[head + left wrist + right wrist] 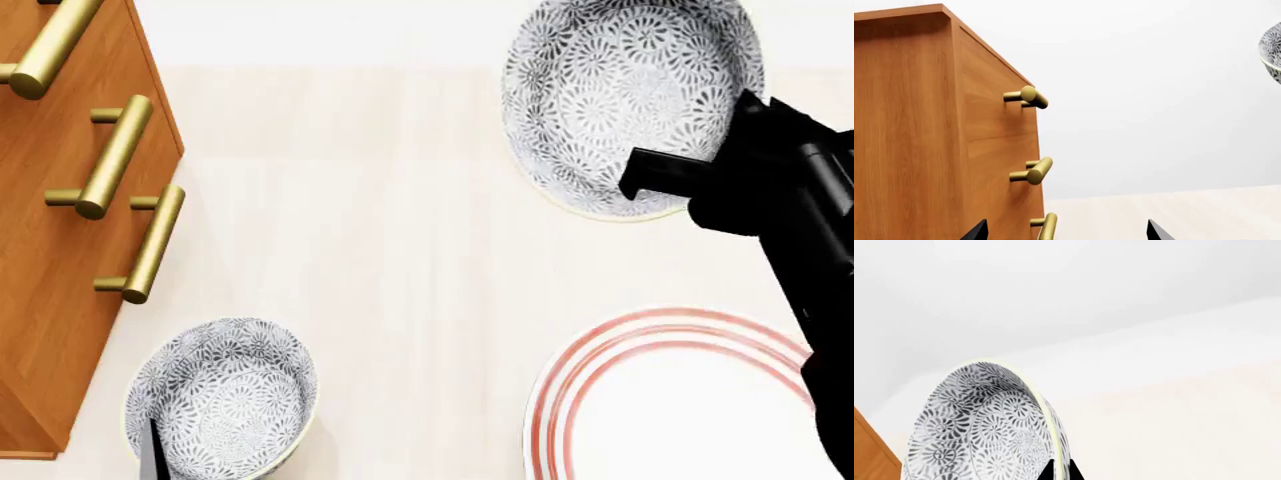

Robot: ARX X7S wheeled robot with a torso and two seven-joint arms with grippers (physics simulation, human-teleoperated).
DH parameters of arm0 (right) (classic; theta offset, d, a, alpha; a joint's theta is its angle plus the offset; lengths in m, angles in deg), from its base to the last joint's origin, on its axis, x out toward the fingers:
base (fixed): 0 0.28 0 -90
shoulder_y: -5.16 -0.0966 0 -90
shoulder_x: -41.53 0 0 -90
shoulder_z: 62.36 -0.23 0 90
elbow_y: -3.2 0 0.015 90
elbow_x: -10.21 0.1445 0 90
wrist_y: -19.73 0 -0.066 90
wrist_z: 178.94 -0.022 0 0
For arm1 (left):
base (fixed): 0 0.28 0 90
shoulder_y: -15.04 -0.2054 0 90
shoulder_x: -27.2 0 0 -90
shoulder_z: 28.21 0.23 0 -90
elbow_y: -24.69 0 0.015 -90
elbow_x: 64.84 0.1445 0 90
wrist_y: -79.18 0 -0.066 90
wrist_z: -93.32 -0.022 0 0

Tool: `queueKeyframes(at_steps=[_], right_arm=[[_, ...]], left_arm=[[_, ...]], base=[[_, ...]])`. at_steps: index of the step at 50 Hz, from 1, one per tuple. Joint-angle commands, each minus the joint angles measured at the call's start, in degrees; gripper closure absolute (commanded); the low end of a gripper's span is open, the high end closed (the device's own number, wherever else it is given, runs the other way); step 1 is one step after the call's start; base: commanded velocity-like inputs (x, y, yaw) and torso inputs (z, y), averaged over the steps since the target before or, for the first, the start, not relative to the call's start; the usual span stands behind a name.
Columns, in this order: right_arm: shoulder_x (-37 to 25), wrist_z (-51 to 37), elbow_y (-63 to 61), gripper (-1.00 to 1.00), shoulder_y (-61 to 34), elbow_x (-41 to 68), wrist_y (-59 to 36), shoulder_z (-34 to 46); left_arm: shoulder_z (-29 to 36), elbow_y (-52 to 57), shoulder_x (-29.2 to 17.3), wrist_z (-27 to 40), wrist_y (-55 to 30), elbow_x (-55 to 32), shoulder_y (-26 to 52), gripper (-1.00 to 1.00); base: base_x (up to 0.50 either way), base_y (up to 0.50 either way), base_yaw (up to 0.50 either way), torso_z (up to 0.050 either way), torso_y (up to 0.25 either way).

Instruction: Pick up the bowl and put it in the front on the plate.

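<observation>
The bowl [601, 100], white with a dense grey-blue floral pattern, is at the back right in the head view and looks raised off the table. My right gripper [654, 175] is shut on its right rim. In the right wrist view the two fingertips of that gripper [1062, 471] pinch the rim of the bowl [981, 425], one inside and one outside. The white plate [574, 390] with red rings lies at the front right, below the right arm. My left gripper [1066, 227] is open and holds nothing.
A second patterned bowl [227, 395] sits at the front left. A wooden drawer cabinet [54, 250] with brass handles [114, 155] stands along the left; the same cabinet [934, 130] fills the left wrist view. A patterned bowl edge [1273, 50] shows there too.
</observation>
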Motion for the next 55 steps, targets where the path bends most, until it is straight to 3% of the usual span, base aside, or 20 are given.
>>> queueKeyframes(at_steps=[1, 12, 34, 55], right_arm=[[-9.4, 1.1, -7.8, 1.00, 13.2, 5.9, 1.2, -8.5], [-14.0, 12.1, -8.2, 1.00, 26.0, 10.2, 1.0, -15.0], [-14.7, 15.2, -3.6, 1.00, 35.3, 8.7, 2.8, -21.4], [-12.7, 19.4, -1.3, 1.00, 41.2, 4.8, 3.1, -21.9]], left_arm=[[0.1, 0.1, -0.1, 0.3, -0.3, -0.3, -0.1, -1.00], [0.3, 0.4, -0.3, 0.4, -0.8, -0.2, -0.2, -1.00], [0.8, 0.3, -0.6, 0.7, -1.1, -0.1, -0.2, -1.00], [1.3, -0.1, -0.9, 0.9, -1.1, -0.3, 0.0, -1.00]], base=[[0.00, 0.00, 0.00, 0.000, 0.000], [0.00, 0.00, 0.00, 0.000, 0.000], [0.00, 0.00, 0.00, 0.000, 0.001], [0.00, 0.00, 0.00, 0.000, 0.000]])
